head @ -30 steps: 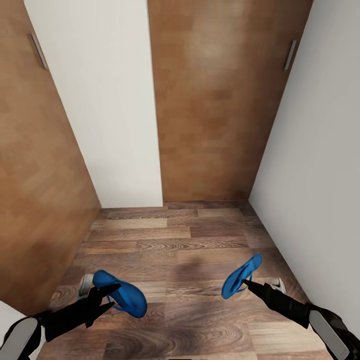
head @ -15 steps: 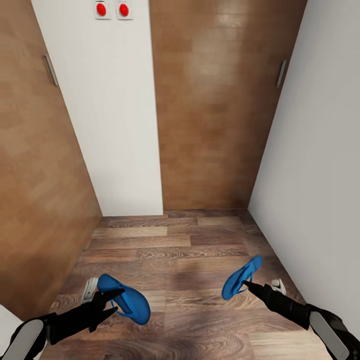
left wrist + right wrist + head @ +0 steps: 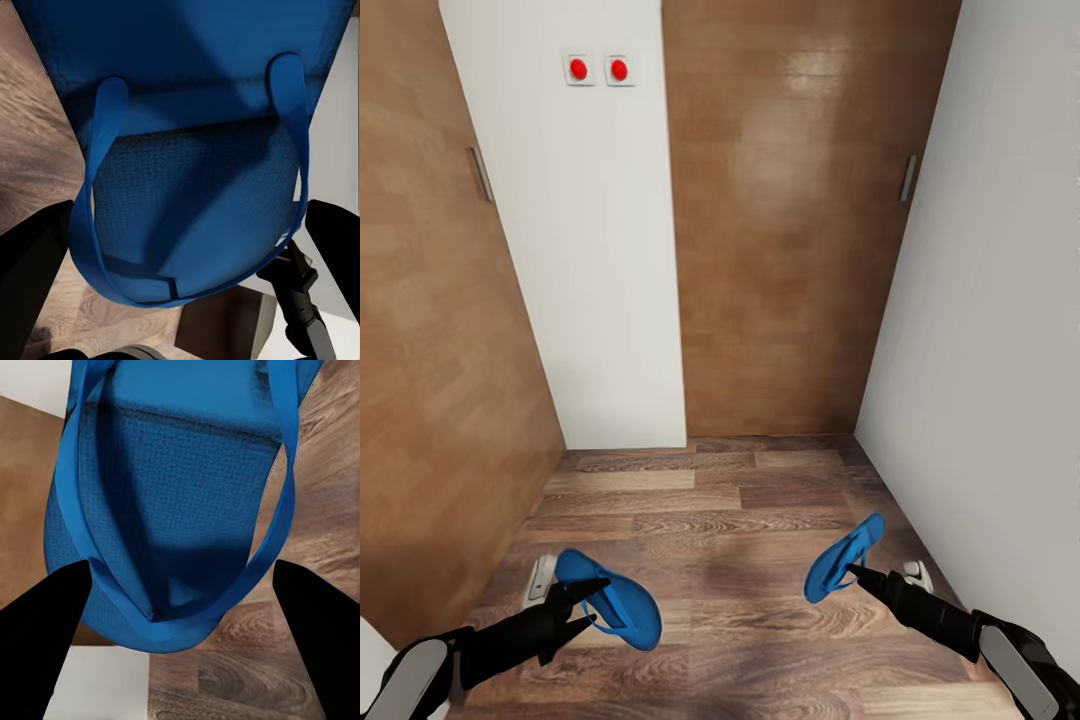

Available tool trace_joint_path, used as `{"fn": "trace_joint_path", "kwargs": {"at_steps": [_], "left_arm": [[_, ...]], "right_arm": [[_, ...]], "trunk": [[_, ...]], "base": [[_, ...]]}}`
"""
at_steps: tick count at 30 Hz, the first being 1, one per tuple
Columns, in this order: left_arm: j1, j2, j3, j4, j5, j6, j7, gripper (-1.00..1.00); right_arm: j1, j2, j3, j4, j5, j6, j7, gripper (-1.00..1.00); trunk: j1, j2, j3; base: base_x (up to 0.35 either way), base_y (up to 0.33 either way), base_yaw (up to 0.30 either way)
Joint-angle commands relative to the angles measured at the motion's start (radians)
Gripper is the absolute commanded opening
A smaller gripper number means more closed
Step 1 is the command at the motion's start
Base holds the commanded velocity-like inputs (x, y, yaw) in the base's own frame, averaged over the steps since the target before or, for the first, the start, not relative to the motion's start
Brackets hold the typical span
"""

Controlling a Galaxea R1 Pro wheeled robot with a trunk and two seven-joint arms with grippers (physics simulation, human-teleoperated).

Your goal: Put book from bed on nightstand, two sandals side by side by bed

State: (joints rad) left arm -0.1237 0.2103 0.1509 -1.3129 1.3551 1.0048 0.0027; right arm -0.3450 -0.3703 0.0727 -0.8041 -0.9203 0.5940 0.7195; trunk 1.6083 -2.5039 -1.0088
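Wood-plank floor [image 3: 710, 500], narrow corridor, white wall with two red buttons [image 3: 599, 69] ahead: robot in transit, one sandal per arm.

Left pincer [image 3: 588, 598] clamped on left sandal [image 3: 610, 598], held off the floor; right pincer [image 3: 852, 572] clamped on right sandal [image 3: 843, 556], tilted on edge. Likely light, floppy foam with thin straps: grip across the straps, expect droop and swing. Bed, book, nightstand not reached.

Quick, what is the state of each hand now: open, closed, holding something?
Left hand: closed on a blue sandal, held above the floor.
Right hand: closed on the other blue sandal.
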Motion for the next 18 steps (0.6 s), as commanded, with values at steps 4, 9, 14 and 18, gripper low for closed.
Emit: {"fn": "trace_joint_path", "kwargs": {"at_steps": [4, 9, 14, 18], "left_arm": [[-0.001, -0.005, 0.001, 0.0, -0.001, 0.005, 0.0, -1.0], [-0.001, -0.014, 0.002, 0.0, -0.002, 0.005, 0.0, -1.0], [-0.001, -0.015, 0.002, 0.0, -0.002, 0.005, 0.0, -1.0], [-0.001, -0.015, 0.002, 0.0, -0.002, 0.005, 0.0, -1.0]], "right_arm": [[0.0, -0.001, 0.004, 0.0, -0.008, 0.006, -0.002, -1.0], [0.0, -0.001, 0.005, 0.0, -0.006, 0.006, -0.002, -1.0], [0.0, -0.001, 0.005, 0.0, -0.006, 0.006, -0.002, -1.0], [0.0, -0.001, 0.006, 0.0, -0.006, 0.006, -0.002, -1.0]], "trunk": [[-0.002, 0.001, 0.015], [-0.004, 0.002, 0.034], [-0.006, 0.003, 0.053], [-0.008, 0.004, 0.069]], "base": [[0.0, 0.0, 0.0], [0.0, 0.0, 0.0], [0.0, 0.0, 0.0], [0.0, 0.0, 0.0]]}}
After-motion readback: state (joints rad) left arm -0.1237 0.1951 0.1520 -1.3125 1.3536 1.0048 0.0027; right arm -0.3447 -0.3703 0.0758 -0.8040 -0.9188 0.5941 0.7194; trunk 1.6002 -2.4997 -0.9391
